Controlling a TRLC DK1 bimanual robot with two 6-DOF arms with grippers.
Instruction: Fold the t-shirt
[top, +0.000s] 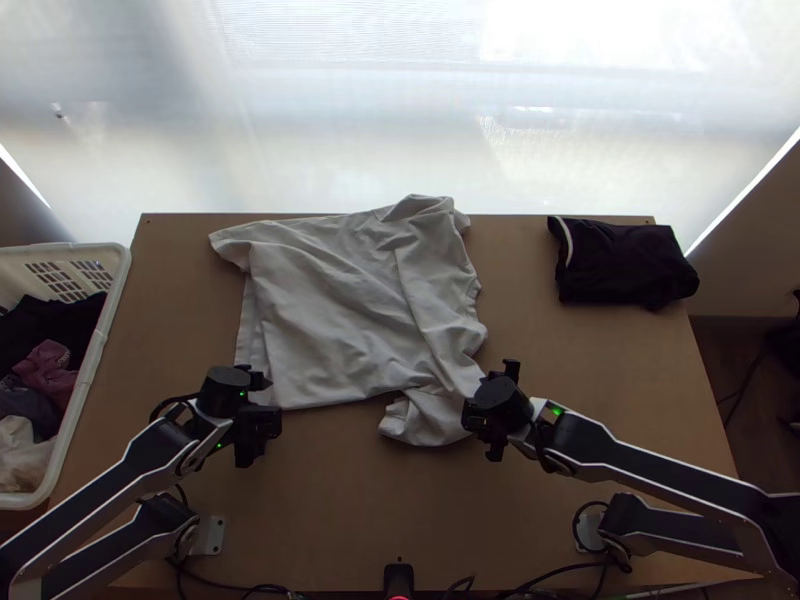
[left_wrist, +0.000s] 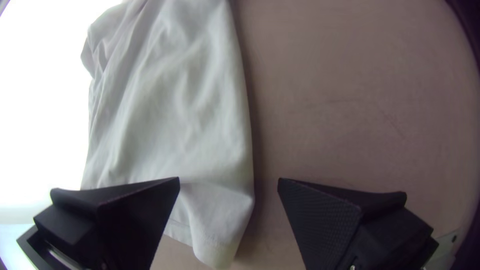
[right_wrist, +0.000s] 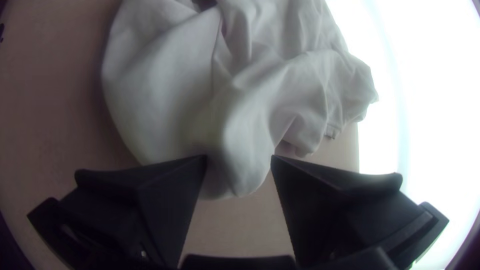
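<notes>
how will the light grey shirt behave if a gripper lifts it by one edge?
The shirt looks floppy: it lies in soft folds, so it would probably droop from the grip. It seems thin, so likely light for its spread. Bunched cloth by the right gripper may drag or unfold unevenly.

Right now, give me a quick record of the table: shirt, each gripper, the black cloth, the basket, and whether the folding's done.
shirt: white, loosely laid out, creased, bunched at its near right part
left gripper: open, by the shirt's near left corner
right gripper: open, at the bunched part
black cloth: compact bundle, far right of the table
basket: white, beyond the table's left edge, clothes inside
folding: not done
</notes>
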